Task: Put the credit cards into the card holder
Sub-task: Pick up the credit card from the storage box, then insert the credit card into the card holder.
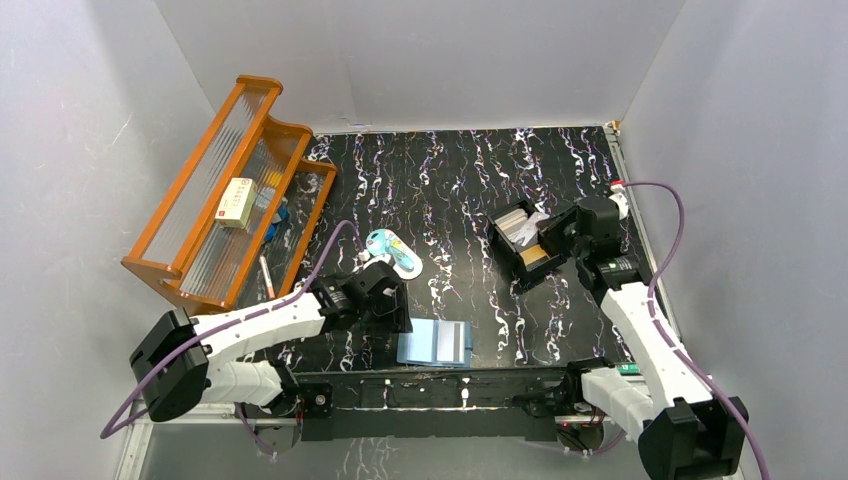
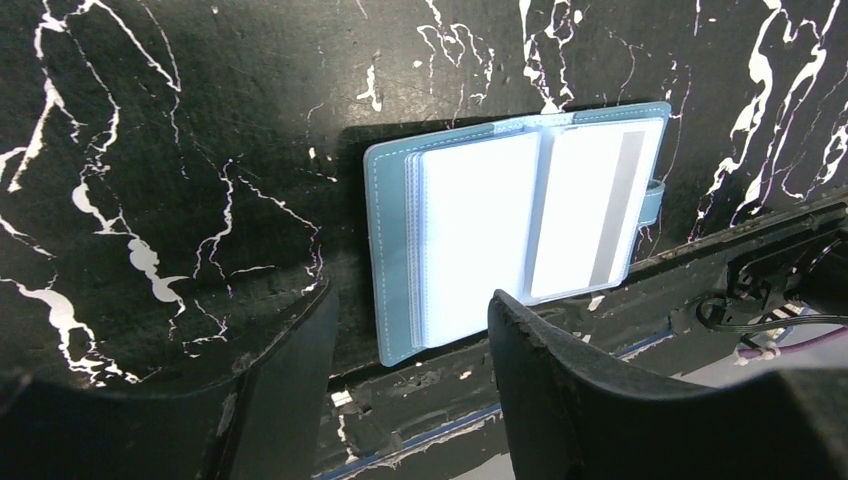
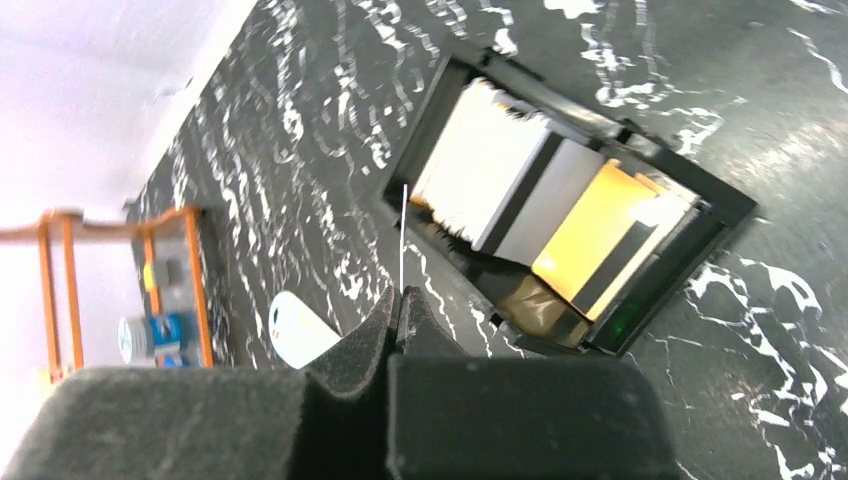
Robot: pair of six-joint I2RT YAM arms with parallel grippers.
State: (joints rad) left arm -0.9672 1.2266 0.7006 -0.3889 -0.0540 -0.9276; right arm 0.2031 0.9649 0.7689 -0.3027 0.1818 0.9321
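The card holder [image 1: 435, 343] lies open near the table's front edge, with its clear pockets up. In the left wrist view [image 2: 390, 250] its right pocket holds a pale card with a grey stripe [image 2: 595, 205]. My left gripper [image 1: 392, 312] is open and empty just left of the wallet; its fingertips frame the wallet's near left corner [image 2: 412, 300]. Credit cards, white [image 3: 480, 160] and orange [image 3: 590, 225], stand in a black open box [image 1: 525, 245]. My right gripper [image 1: 562, 237] is shut [image 3: 398, 292] on one thin card seen edge-on [image 3: 403, 235], beside the box.
An orange wooden rack [image 1: 200, 200] at the back left holds a cream box [image 1: 237, 202]. A light-blue oval item [image 1: 392, 250] lies mid-table and also shows in the right wrist view [image 3: 300, 330]. Grey walls close in the table on three sides.
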